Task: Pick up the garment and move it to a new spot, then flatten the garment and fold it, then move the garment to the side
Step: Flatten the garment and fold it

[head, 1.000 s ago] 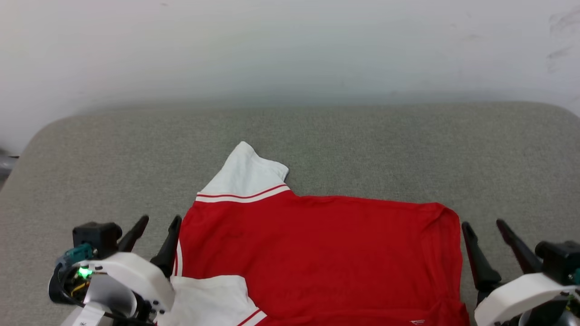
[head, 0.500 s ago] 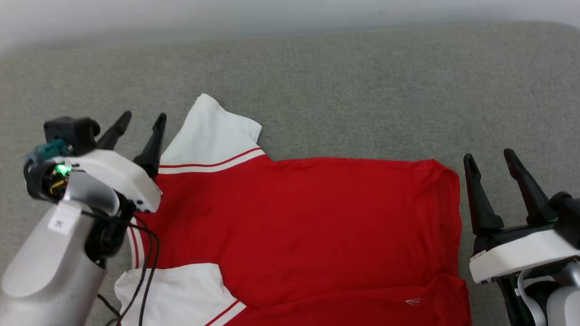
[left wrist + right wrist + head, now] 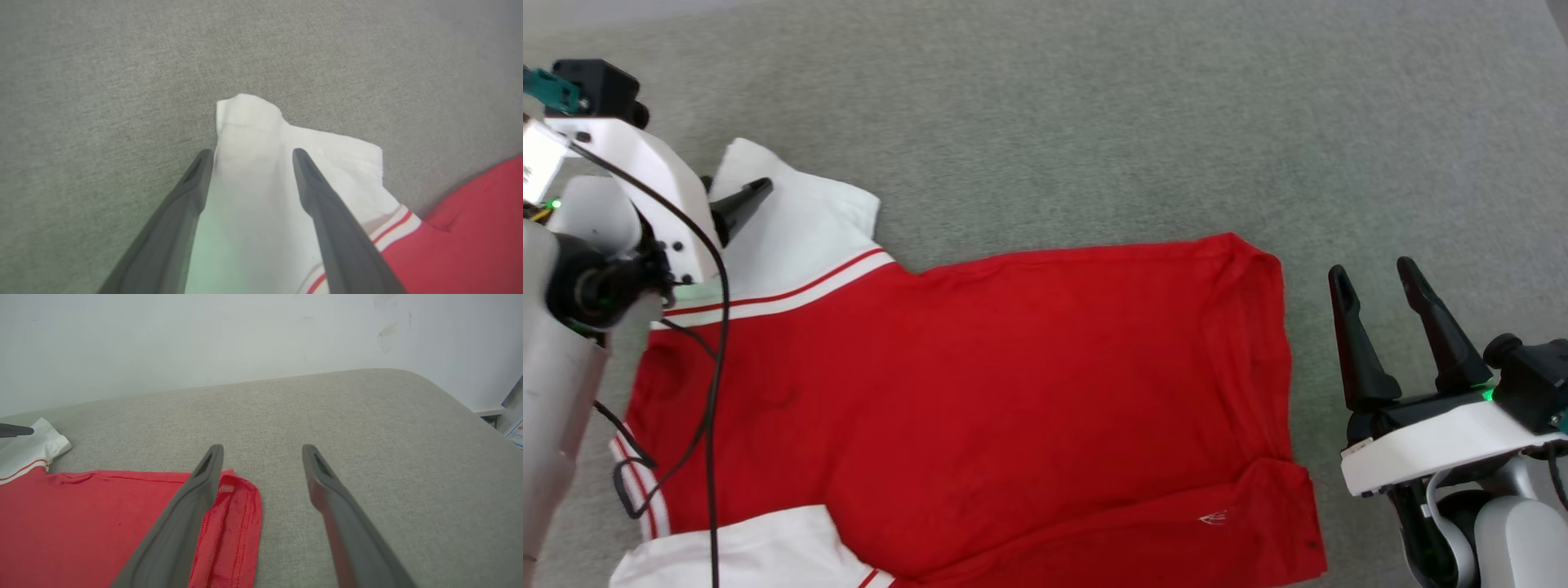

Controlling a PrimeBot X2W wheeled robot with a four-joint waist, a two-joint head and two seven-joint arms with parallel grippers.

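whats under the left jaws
Under the left gripper, jaws open, lies the white sleeve of the garment, on the grey cushion. The cushion beneath the sleeve is covered.

A grey woven pad [image 3: 1094,122] with a rounded corner stands against a pale wall [image 3: 204,335] marked by faint scuffs [image 3: 386,330]

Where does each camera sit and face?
Left wrist view: on the left wrist, facing down; left gripper open over the white sleeve of the garment.
Right wrist view: on the right wrist, facing across the cushion toward the wall; right gripper open beside the hem.
Head view: on the head, looking down at the garment; both grippers show.
Shared: all three show that white sleeve.
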